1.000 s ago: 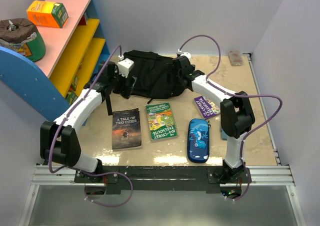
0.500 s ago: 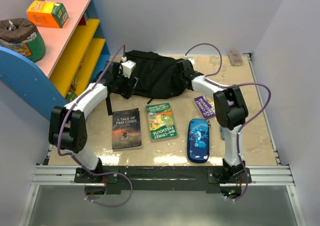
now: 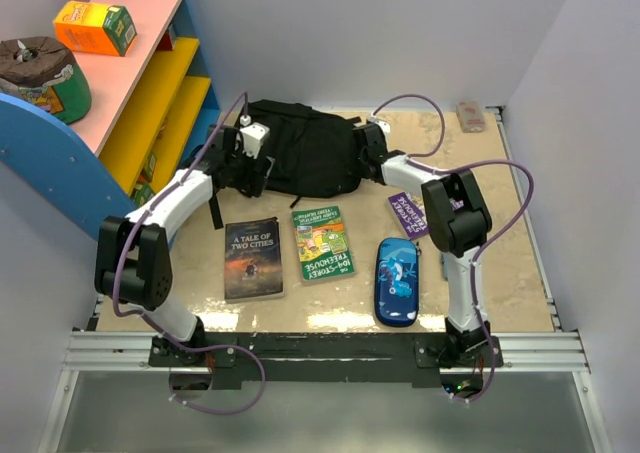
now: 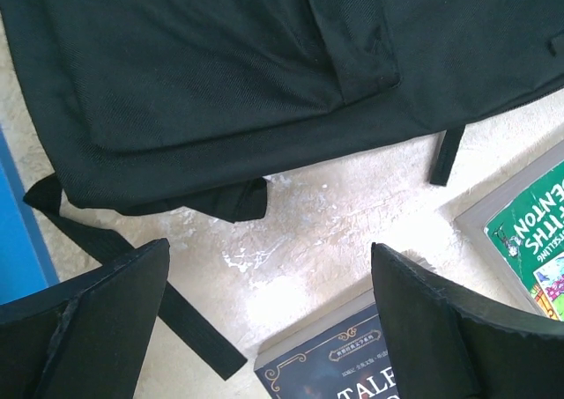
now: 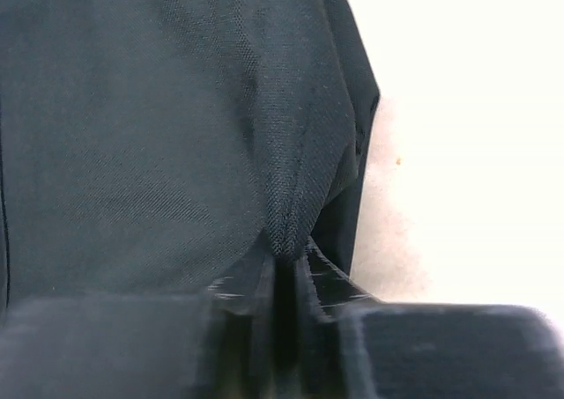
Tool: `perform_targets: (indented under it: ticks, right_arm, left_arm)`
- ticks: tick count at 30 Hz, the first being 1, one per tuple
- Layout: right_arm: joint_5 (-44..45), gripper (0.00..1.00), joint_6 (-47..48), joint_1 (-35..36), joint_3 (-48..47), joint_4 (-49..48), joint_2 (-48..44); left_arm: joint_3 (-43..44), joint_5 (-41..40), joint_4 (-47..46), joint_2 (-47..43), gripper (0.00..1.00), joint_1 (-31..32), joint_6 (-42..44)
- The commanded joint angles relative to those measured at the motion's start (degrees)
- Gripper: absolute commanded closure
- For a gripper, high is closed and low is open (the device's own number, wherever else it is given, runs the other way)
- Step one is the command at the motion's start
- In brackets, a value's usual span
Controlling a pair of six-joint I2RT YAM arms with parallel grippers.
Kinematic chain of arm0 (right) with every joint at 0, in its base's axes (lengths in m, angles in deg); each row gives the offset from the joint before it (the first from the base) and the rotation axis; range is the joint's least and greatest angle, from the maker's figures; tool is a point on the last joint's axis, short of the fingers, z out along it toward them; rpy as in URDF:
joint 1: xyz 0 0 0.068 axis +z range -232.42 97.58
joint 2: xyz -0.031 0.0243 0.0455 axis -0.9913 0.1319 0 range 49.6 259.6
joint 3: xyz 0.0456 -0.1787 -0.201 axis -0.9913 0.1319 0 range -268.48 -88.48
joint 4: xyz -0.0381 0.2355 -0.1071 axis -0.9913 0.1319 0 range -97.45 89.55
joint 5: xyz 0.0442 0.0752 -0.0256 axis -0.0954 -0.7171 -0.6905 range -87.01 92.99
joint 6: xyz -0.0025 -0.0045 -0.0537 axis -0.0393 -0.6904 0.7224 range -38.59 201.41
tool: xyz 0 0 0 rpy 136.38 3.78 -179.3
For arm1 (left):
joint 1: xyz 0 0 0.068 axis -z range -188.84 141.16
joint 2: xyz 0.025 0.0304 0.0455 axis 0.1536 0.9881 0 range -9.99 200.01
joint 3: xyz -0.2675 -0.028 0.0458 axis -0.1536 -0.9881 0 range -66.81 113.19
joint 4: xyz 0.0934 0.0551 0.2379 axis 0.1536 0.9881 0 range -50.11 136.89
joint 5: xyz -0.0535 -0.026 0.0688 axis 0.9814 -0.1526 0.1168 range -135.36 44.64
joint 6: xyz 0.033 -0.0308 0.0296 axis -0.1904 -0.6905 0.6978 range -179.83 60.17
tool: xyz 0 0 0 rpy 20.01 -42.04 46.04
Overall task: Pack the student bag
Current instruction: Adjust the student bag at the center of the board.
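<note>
Snapping shut, the right pincer (image 5: 284,271) had just pinched the right end of the large floppy black fabric backpack (image 3: 300,145) (flat on the bench (image 3: 505,253)), likely to open it; the left pincer (image 4: 269,306) gaped by its left edge.

The left arm (image 3: 165,208) extends from its base, elbow raised, toward the left end of the student bag (image 3: 300,153). The left gripper (image 4: 273,328) points down just beside the bag's near-left edge. Its jaws are spread wide, with nothing between them. The right arm (image 3: 455,223) rises from its base, bends at the elbow and reaches across to the bag's right end. The right gripper (image 5: 284,280) sits against the bag, its jaws drawn nearly together and pinching a fold of the bag's fabric.
</note>
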Motion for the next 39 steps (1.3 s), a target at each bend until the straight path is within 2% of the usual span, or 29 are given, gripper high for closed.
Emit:
perform_targets:
  ticks: [1, 8, 13, 16, 23, 28, 36, 39]
  right_arm:
    - [-4.5, 1.0, -2.3, 0.7, -0.9, -2.2, -3.7]
    - [-7.8, 1.0, -3.8, 2.1, -12.3, 3.0, -10.8]
    - [-11.2, 1.0, -5.3, 3.1, -11.9, 5.5, -15.5]
    - [-14.2, 1.0, -7.0, 3.0, -7.9, 5.4, -19.2]
    - [-19.7, 1.0, -9.4, 3.1, 9.8, 2.1, -31.5]
    - [-23.4, 1.0, -10.5, 3.3, 15.8, 1.3, -37.3]
    - [-22.3, 1.0, -6.1, 3.4, 22.2, 5.4, -44.3]
    - [-21.5, 1.0, -5.0, 3.7, 28.7, 5.3, -47.5]
  left_arm:
    - [-0.5, -1.5, -1.5, -3.3, 0.0, -0.6, -0.9]
    - [-0.3, 0.2, -1.2, -4.7, 0.0, -4.3, -3.5]
    - [-1.3, -0.1, -1.4, -6.6, 0.0, -5.7, -3.2]
    - [-2.4, -1.0, -2.2, -7.7, 0.0, -5.7, -2.6]
    - [-3.2, -2.2, -4.1, -9.4, 0.0, -5.8, -2.4]
    - [-3.7, -2.7, -4.7, -9.7, 0.0, -5.7, -2.4]
    - [-5.2, -2.7, -5.6, -11.5, 0.0, -5.8, -1.4]
    - [-5.5, -0.5, -4.7, -11.4, 0.0, -5.8, -0.3]
